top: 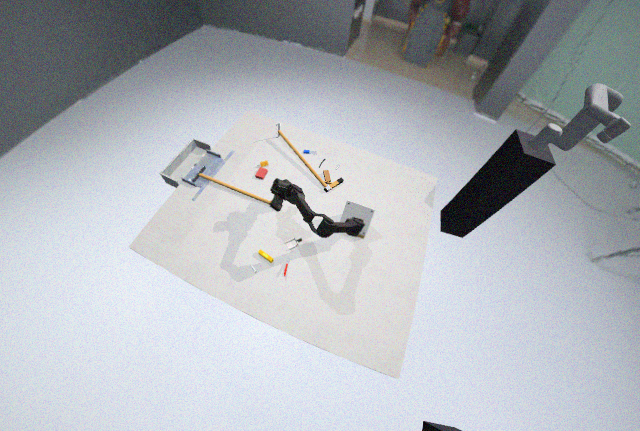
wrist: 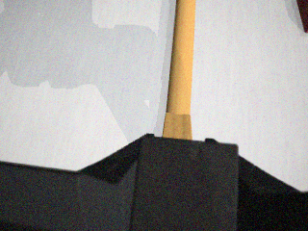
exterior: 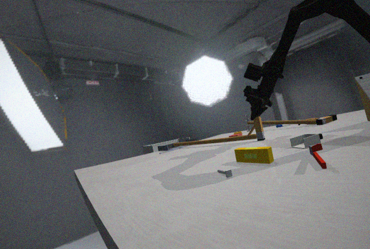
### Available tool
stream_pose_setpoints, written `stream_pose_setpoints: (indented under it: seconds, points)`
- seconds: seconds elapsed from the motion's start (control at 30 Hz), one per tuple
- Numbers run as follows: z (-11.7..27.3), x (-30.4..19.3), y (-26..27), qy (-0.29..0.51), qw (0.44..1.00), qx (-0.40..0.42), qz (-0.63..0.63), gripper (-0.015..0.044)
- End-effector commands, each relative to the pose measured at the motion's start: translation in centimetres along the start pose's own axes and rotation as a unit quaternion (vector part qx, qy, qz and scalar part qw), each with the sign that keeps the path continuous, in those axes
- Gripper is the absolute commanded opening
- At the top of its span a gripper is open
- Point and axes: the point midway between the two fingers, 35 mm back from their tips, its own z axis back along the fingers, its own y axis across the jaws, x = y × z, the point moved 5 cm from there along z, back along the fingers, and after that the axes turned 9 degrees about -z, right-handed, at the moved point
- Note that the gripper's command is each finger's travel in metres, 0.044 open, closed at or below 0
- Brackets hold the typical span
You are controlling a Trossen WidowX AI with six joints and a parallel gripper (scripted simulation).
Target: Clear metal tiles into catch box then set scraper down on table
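My gripper (top: 277, 204) (exterior: 256, 117) (wrist: 178, 143) is shut on the grip of the long scraper (top: 235, 189) (exterior: 208, 141) (wrist: 182, 63). The scraper's wooden shaft runs away from the fingers, low over the table, to a dark head (top: 194, 174). The head is over the steel bench plate (top: 214, 163), near its catch-box end. The catch box (top: 170, 174) adjoins the plate's far end at the table's edge. The plate and box are too small and blurred to tell whether metal tiles lie there. The wrist view does not show the head.
A second long wooden tool (top: 302, 158) (exterior: 287, 122) lies beyond the arm. Red (top: 261, 173) and orange (top: 264, 163) pieces lie beside the shaft. A yellow block (top: 265, 255) (exterior: 254, 155), a metal bracket (top: 292, 244) (exterior: 312, 140) and a red tool (top: 285, 269) (exterior: 319, 160) lie on the other side.
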Motion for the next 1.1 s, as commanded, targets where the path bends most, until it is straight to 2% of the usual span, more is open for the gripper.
stream_pose_setpoints:
  seconds: [0.0,1.07]
  points:
    - [-0.2,1.0,0.2,-0.007,1.0,0.0,0.001,0.0]
    - [-2.8,4.4,0.4,-0.007,1.0,0.001,0.002,0.0]
